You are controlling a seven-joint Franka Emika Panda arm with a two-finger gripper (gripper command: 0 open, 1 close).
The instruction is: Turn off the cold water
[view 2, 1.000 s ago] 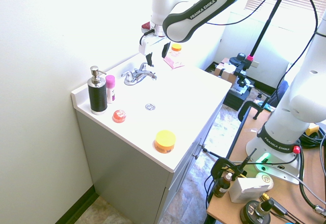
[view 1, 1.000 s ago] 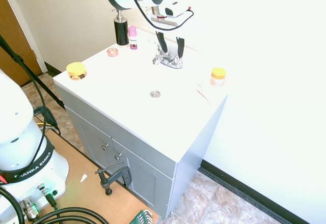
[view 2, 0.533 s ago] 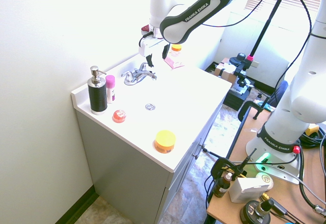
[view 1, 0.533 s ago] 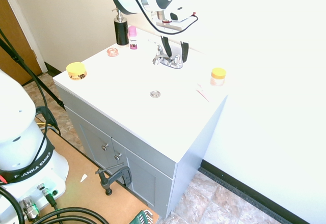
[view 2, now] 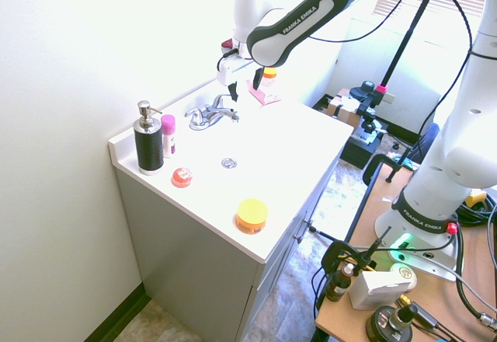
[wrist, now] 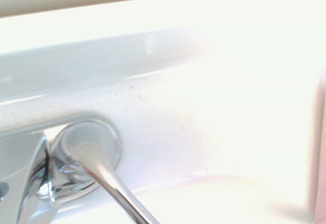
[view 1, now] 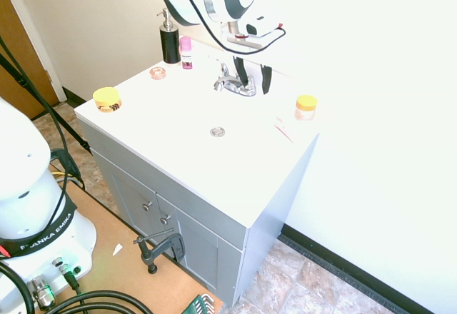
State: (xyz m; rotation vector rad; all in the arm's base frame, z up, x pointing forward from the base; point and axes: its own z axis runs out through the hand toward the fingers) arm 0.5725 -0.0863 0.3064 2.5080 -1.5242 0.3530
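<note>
Faucet: on far side of counter. Now shifted farther right in first exterior view, with end effector wide apart, holding nothing; probably aligning for right lever, still to be turned.

Both exterior views are bright, the countertop washed nearly white, its outer edges still crisp. Beyond the counter in the second exterior view, daylight glows through the blinds. The wrist view is softly blurred and overexposed beside the faucet, whose chrome carries pale glare; faint shadows there are perhaps reflections.
</note>
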